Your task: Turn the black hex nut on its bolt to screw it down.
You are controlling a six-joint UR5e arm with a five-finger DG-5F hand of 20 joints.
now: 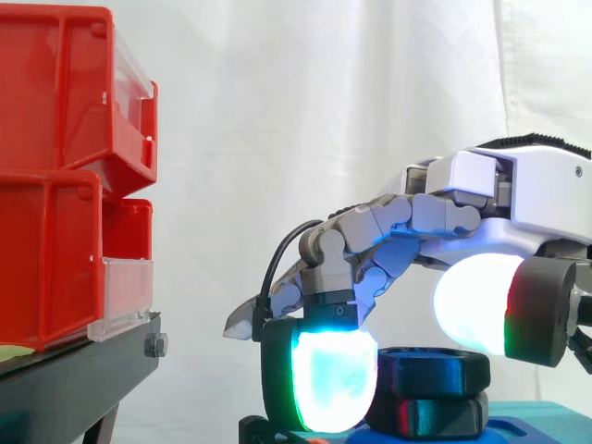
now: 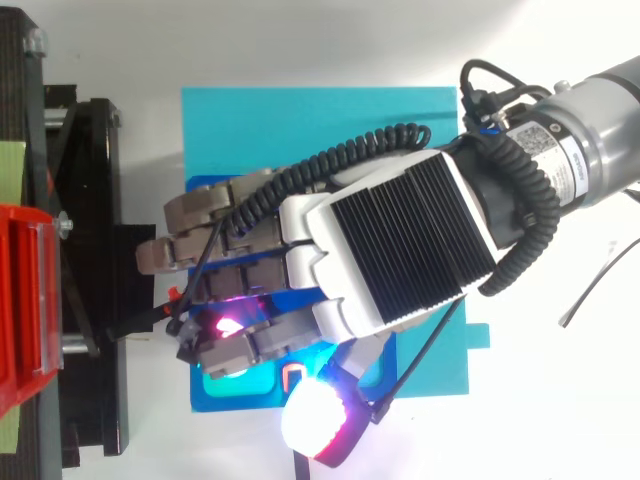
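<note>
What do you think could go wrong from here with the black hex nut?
The robot hand sits right over the black hex nut, so a slip or cross-threading might go unnoticed. If the blue base on the teal mat is not fixed, it might twist with the nut. The black stand is close; a wide turn could brush it.

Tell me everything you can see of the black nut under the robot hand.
The nut is matte black and plastic-looking, with flat sides and rounded corners. It sits level on top of a second, similar black piece, which stands on a blue base. The robot hand arches over it and covers its left end; whether it touches the nut cannot be told.
</note>
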